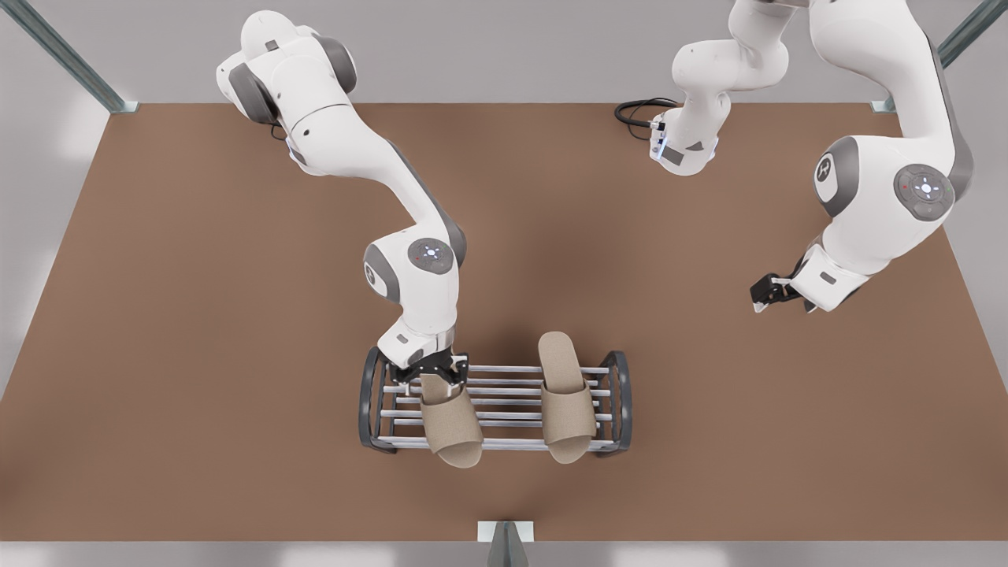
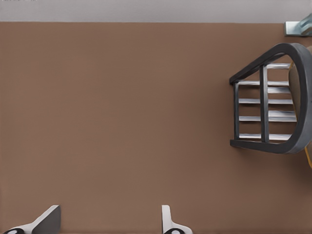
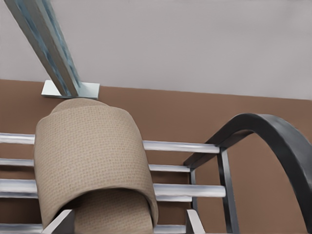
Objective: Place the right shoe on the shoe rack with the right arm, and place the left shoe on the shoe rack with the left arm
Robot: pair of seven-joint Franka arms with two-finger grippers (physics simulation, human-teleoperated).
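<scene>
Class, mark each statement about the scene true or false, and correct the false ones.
1. One slipper lies on the bare table beside the rack. False: the right shoe and the left shoe are both on the shoe rack.
2. The right gripper is at the right shoe's heel end. True.
3. The left gripper holds a slipper. False: it is open and empty, above the table, off to the front view's right of the rack.
4. The two slippers touch each other. False: they lie apart, with bare bars between them.
5. The rack has pale bars between dark curved end frames. True.
</scene>
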